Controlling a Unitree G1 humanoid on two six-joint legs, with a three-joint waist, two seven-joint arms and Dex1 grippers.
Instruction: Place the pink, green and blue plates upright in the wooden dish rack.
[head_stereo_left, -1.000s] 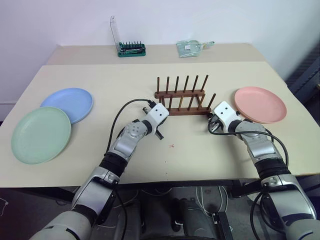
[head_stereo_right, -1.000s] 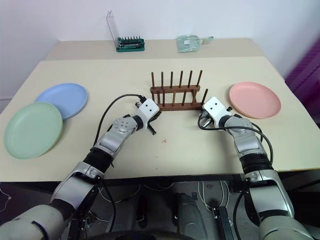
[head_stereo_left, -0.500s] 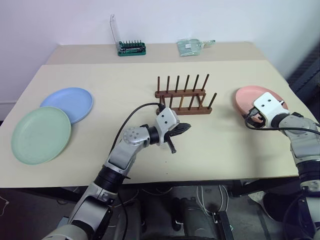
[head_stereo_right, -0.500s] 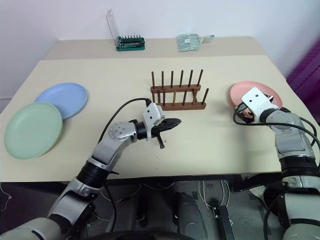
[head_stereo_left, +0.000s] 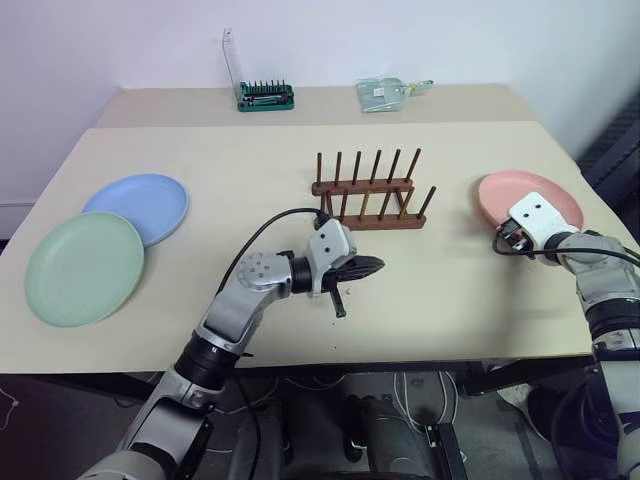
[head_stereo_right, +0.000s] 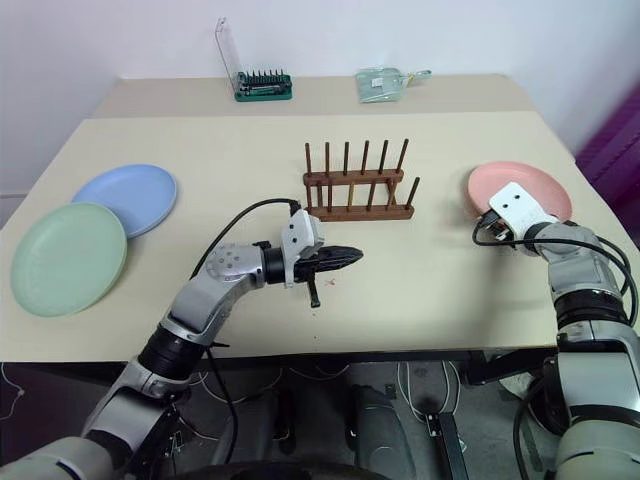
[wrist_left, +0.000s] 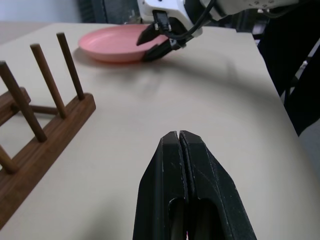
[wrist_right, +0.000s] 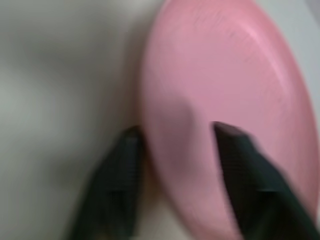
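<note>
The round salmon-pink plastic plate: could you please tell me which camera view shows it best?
The right wrist view shows the round salmon-pink plastic plate closest, its rim between the right pincer's fingers. The head views show it whole but small at the table's right edge, partly behind that pincer; the left wrist view shows it edge-on, far off.

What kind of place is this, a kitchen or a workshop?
Probably a lab or test room, not a kitchen: plain beige tables against a bare white wall, with a green bit set beyond the dish rack.

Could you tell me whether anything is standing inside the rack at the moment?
Nothing: the rack holds only its bare pegs. The pink plate, green plate and blue plate lie on the table.
</note>
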